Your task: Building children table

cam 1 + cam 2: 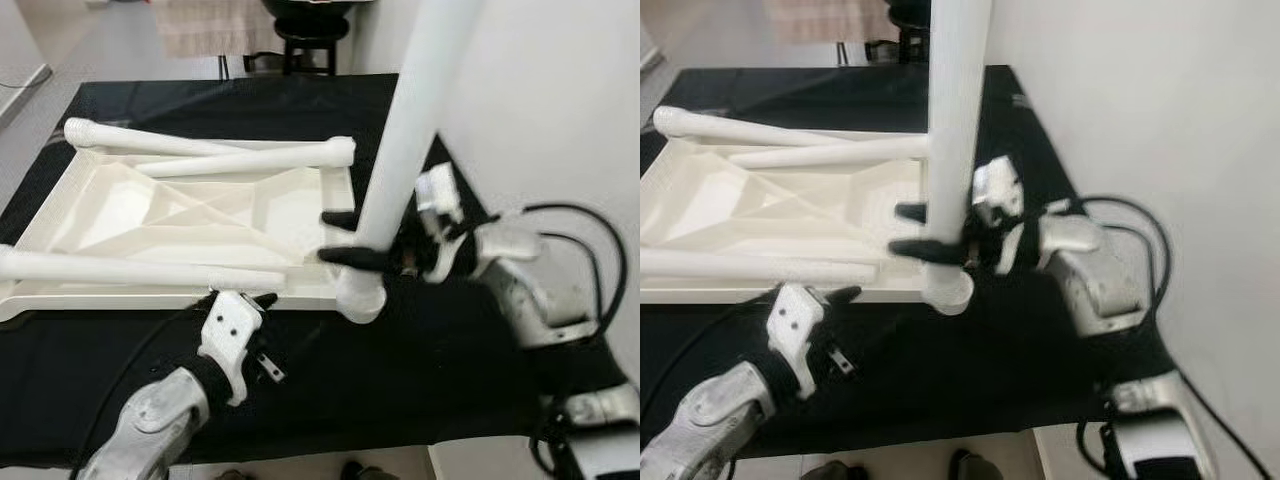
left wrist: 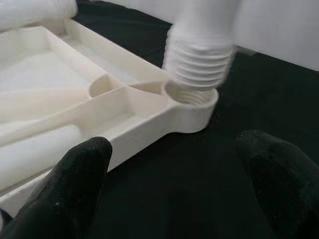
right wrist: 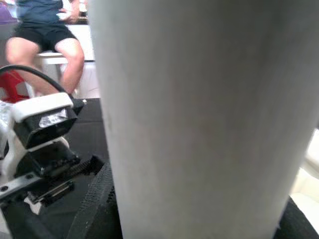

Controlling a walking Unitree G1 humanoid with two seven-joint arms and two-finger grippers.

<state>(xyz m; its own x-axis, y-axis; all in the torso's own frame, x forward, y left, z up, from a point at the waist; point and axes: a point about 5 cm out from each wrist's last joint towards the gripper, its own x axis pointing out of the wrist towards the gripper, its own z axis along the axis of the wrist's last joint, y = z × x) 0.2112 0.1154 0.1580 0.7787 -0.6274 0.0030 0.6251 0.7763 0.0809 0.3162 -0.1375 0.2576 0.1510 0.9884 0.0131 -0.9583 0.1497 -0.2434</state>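
Surface: black cloth-covered work surface (image 1: 400,400), spread under everything; pale floor beyond its far edge.
Tabletop: white moulded plastic children's tabletop (image 1: 190,215), lying upside down on the black cloth, ribbed underside facing up; placed left and centre of the head views.
Loose legs: three long white plastic table legs, lying flat across the upturned tabletop; one (image 1: 150,141) along the far edge, a second (image 1: 250,160) just beside it and angled toward the right corner, a third (image 1: 130,268) along the near edge.
Left gripper: silver left arm with two black fingers (image 1: 240,300), low at the near edge of the tabletop, close to the near leg; fingers (image 2: 75,184) spread wide apart in the left wrist view, holding nothing; pointed toward the corner socket.
Corner socket: round white threaded socket (image 2: 192,99) at the near right corner of the tabletop.
Upright leg: fourth white plastic table leg (image 1: 405,150), standing upright, slightly tilted; ribbed threaded end (image 2: 199,59) sitting at the mouth of the corner socket; how far in, impossible to tell.
Right gripper: silver right arm's black two-fingered gripper (image 1: 345,240), clamped around the upright leg low down, just above the socket; leg surface pressed close before the right wrist camera (image 3: 199,119).
Background: seated person's bare legs (image 3: 45,55) and a stool, far off in the right wrist view.
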